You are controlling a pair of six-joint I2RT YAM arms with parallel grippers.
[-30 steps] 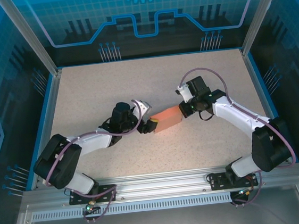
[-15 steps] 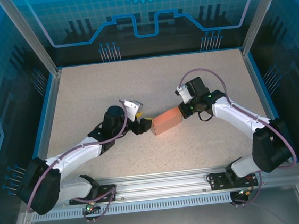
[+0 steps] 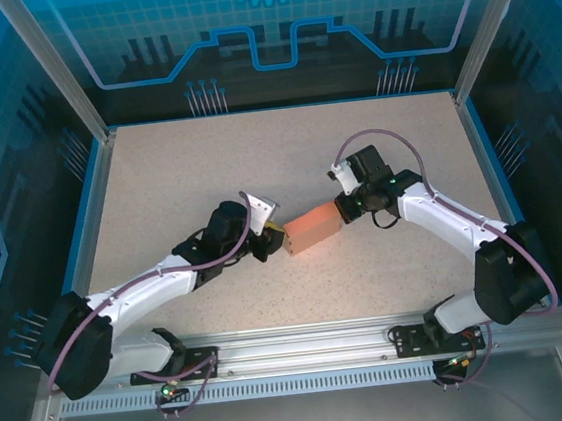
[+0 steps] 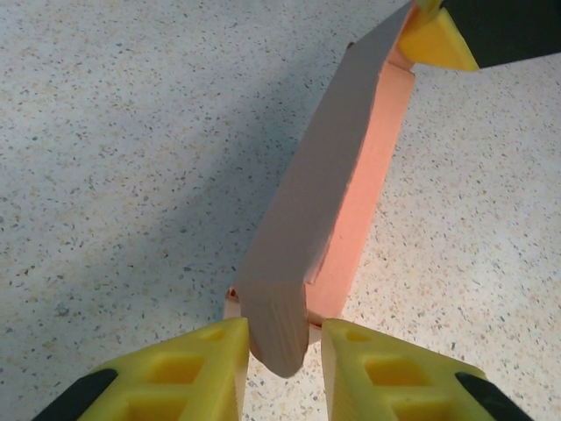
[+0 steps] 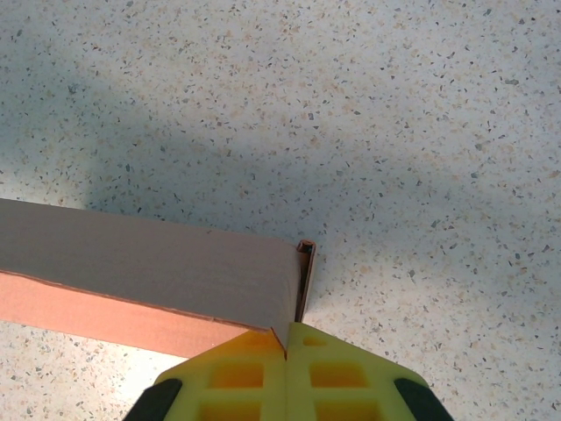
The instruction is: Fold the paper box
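Observation:
The paper box (image 3: 313,229) is a small salmon-orange rectangular box held slantwise above the middle of the table. My right gripper (image 3: 342,207) is shut on a thin cardboard edge at the box's right end; the right wrist view shows the pads (image 5: 263,368) pressed together on that edge of the paper box (image 5: 149,263). My left gripper (image 3: 275,233) is at the box's left end. In the left wrist view its jaws (image 4: 285,351) stand narrowly apart around the end flap (image 4: 276,324) of the paper box (image 4: 351,175), with a small gap on the right side.
The speckled beige tabletop (image 3: 206,168) is bounded by blue-edged walls at the left (image 3: 85,211) and right (image 3: 487,159). A metal rail (image 3: 305,344) with both arm bases runs along the near edge.
My left gripper drew back slightly at the box's left end, and its jaws narrowed around the end flap. The right gripper and the box held still.

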